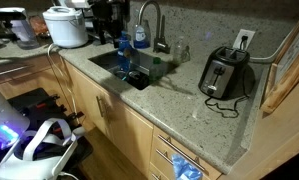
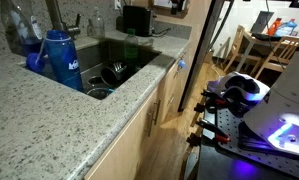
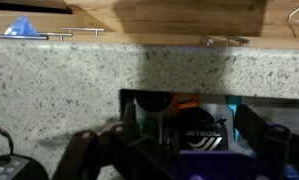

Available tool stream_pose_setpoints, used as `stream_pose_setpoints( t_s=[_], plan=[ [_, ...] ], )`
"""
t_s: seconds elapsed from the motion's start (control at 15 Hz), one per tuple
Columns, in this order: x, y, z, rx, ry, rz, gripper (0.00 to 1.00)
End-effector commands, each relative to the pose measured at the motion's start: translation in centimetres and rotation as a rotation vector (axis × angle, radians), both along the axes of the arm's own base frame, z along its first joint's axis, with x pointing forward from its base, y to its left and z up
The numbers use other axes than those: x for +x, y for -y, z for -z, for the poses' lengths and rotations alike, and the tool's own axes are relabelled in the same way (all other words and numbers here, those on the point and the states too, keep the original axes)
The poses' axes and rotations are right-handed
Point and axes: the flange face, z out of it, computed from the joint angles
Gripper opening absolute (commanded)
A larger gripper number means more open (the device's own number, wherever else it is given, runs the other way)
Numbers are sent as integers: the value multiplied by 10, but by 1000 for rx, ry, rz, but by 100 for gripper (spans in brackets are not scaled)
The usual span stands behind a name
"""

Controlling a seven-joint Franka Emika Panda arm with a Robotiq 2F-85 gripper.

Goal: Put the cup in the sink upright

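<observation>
The cup (image 2: 59, 58) is a tall black-sleeved Jetboil mug. It is inside the basin of the sink. It shows as a dark shape at the sink in an exterior view (image 1: 122, 50). In the wrist view its label (image 3: 199, 130) shows inside the sink opening. My gripper (image 3: 179, 142) is open and empty, with its dark fingers framing the sink from a distance. The arm reaches out over the sink; I can make out the gripper there.
The granite counter (image 1: 179, 105) surrounds the sink. Dark dishes (image 2: 114, 72) lie in the basin. A faucet (image 1: 149, 20) and a blue soap bottle (image 1: 140, 38) stand behind it. A toaster (image 1: 225, 72) and a white cooker (image 1: 66, 25) flank the sink.
</observation>
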Motion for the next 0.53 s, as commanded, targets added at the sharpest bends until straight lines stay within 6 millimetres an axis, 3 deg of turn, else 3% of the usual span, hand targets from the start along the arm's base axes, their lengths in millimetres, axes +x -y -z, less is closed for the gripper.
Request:
stream_pose_setpoints(
  t_s=[0.0, 0.27, 0.47],
  plan=[
    [44, -10, 4, -140, 83, 24, 100],
    [75, -28, 22, -284, 117, 42, 100],
    [83, -35, 40, -366, 95, 33, 100]
  ],
)
